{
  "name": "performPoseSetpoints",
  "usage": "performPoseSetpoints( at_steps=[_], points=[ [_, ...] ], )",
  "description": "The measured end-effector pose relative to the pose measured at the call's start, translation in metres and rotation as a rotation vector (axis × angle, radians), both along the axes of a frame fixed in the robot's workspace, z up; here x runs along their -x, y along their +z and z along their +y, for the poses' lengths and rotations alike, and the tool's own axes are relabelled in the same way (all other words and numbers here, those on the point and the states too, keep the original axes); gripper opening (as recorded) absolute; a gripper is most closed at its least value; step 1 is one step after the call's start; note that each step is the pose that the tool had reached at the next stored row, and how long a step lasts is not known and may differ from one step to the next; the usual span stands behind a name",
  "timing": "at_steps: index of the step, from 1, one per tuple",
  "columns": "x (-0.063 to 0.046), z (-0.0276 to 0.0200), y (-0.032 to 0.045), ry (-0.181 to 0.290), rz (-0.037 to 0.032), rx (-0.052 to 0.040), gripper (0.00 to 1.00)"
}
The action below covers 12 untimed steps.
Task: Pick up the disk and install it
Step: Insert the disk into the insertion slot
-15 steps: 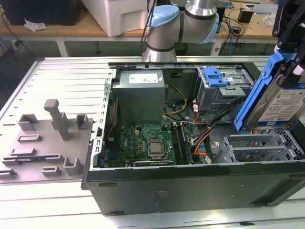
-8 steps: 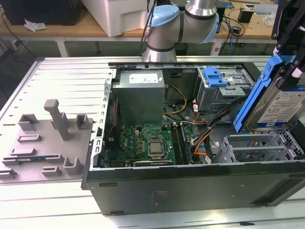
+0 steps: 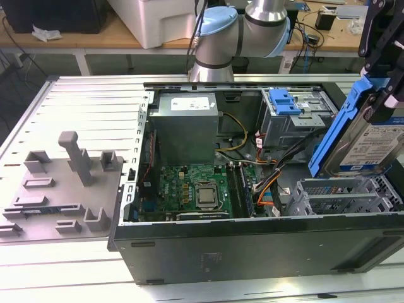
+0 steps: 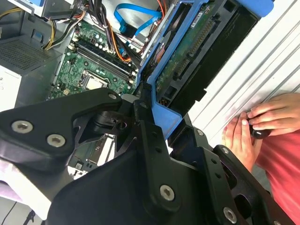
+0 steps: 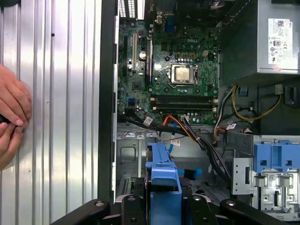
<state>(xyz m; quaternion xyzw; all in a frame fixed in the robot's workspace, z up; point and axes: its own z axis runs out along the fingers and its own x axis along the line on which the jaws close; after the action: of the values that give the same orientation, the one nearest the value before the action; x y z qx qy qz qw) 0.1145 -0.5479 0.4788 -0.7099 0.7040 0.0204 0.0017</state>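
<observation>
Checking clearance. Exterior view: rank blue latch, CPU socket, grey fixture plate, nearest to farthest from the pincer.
From the pincer, holding the disk:
1. Blue latch, atop the drive cage, inside the case.
2. CPU socket, middle of the motherboard.
3. Grey fixture plate, outside the case, exterior view's far left.

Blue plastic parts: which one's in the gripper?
The carrier frame around the disk, held tilted over the case; the latch sits on the grey cage.
</observation>
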Motion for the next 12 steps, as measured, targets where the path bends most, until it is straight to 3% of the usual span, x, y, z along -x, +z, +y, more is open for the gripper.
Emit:
performPoseSetpoints(
  at_steps=[12],
  points=[
    [0.0,-0.0023,-0.0058,0.0,0.0,-0.0053,0.37]
  ],
)
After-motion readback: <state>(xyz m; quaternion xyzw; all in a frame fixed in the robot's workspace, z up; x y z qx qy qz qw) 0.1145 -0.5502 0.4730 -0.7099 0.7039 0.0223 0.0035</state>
